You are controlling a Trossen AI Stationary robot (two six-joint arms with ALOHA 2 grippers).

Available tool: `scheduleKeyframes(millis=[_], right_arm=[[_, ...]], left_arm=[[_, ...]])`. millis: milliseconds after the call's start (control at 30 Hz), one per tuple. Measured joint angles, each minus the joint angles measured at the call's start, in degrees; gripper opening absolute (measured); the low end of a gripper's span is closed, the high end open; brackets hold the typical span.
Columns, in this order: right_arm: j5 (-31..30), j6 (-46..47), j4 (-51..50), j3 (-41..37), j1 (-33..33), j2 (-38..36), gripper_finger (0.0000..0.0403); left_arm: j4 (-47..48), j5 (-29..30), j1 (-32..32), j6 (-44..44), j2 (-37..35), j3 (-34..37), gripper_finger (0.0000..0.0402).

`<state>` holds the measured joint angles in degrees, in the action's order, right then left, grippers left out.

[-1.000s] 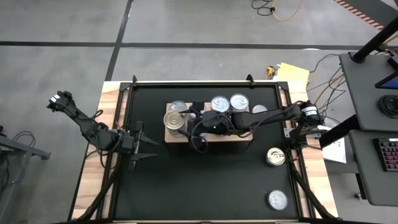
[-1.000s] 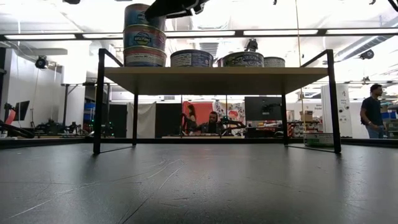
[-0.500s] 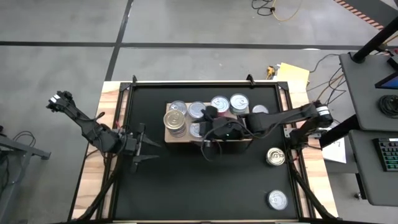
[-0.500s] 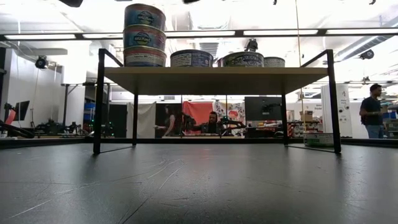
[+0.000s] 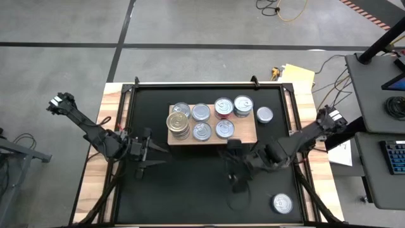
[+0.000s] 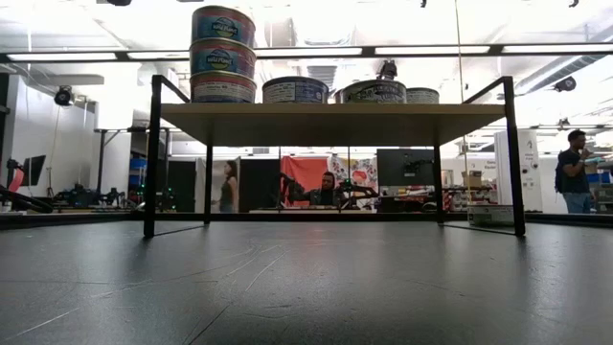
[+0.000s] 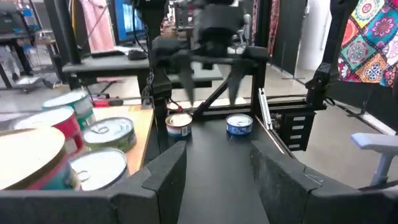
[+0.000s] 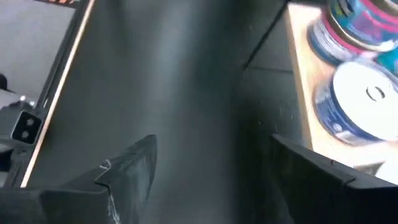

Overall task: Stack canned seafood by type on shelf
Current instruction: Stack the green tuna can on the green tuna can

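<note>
We are counting eleven tins on the shelf (image 5: 212, 138) so far: a tall stack (image 5: 178, 121) at its left end, in the low view three tins high, then two shorter stacks and single tins in two rows, among them a red-rimmed one (image 5: 223, 106) in the far row. So stacking by type is started but, we judge, far from finished, since four tins are sitting singly. Three tins are waiting off the shelf: one (image 5: 264, 114) just beside its right end, one (image 5: 282, 203) near the right front corner of the counter, and a third that we are seeing only in the left wrist view.

The right claw (image 5: 235, 170) is hanging over the mat in front of the shelf, fingers spread and gripping nothing. The left claw (image 5: 154, 156) is waiting left of the shelf, jaws parted and empty.

The counter is wearing a black mat (image 5: 190, 190) on a pale wooden top, with a dark frame round it. Beyond it we are looking into a bright workshop with desks, screens and a person (image 6: 573, 171) standing far right.
</note>
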<state>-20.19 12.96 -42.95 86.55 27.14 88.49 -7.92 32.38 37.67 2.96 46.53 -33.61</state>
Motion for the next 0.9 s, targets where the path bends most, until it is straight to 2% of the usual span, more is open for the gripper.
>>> scheduleKeyframes(millis=[67, 167, 300, 400, 667, 900], right_arm=[[-2.4, -1.6, 2.2, -1.1, 2.1, 0.0, 0.0288], [-2.9, -5.6, 5.3, -3.0, 3.6, -0.1, 0.0281], [-2.7, -8.0, 8.3, -5.2, 4.2, -0.1, 0.0271], [-2.0, -8.5, 9.5, -7.2, 4.2, -0.1, 0.0265], [-1.8, -2.6, 8.9, -12.6, 5.9, -1.6, 0.0252], [-1.8, 4.5, 8.5, -17.0, 9.5, -4.9, 0.0246]], left_arm=[[-0.3, 0.0, 0.0, 4.3, 1.2, 0.0, 0.0162], [-5.6, 0.0, -0.1, 9.4, 3.0, 0.0, 0.0162], [-15.2, -0.3, 0.0, 9.8, 4.8, 0.0, 0.0162], [-18.6, -1.9, 0.0, 9.0, 6.1, 0.0, 0.0162], [-20.4, -1.9, 0.0, 9.6, 12.5, -0.6, 0.0162], [-20.5, -1.9, 0.0, 9.8, 17.9, -5.3, 0.0162]])
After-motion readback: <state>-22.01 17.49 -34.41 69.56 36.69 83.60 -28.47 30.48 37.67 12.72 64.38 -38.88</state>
